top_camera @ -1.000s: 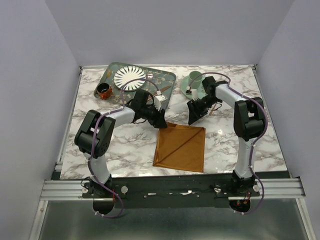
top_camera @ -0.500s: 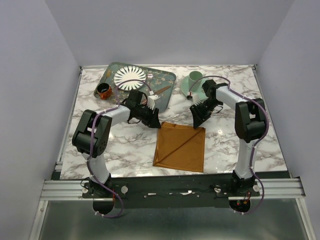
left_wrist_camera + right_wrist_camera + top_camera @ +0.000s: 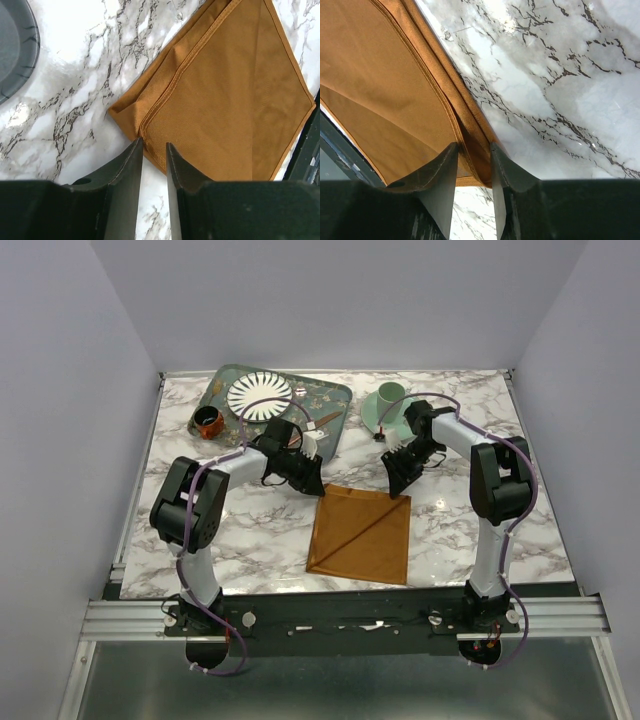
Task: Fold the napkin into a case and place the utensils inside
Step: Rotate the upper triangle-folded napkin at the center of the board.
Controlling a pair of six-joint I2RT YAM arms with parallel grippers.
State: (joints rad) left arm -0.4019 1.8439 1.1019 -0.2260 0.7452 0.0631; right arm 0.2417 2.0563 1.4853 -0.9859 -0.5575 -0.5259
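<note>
Centre frame: napkin [image 3: 360,532] flat on table [image 3: 250,530] | left pincer [image 3: 314,484], right pincer [image 3: 401,484] straddle its upper corners, jaws narrow, grip cannot be told | apparently set to draw a further fold

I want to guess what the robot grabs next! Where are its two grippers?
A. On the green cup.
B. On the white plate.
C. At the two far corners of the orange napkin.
C: the left gripper and the right gripper each sit at a far corner of the napkin.
</note>
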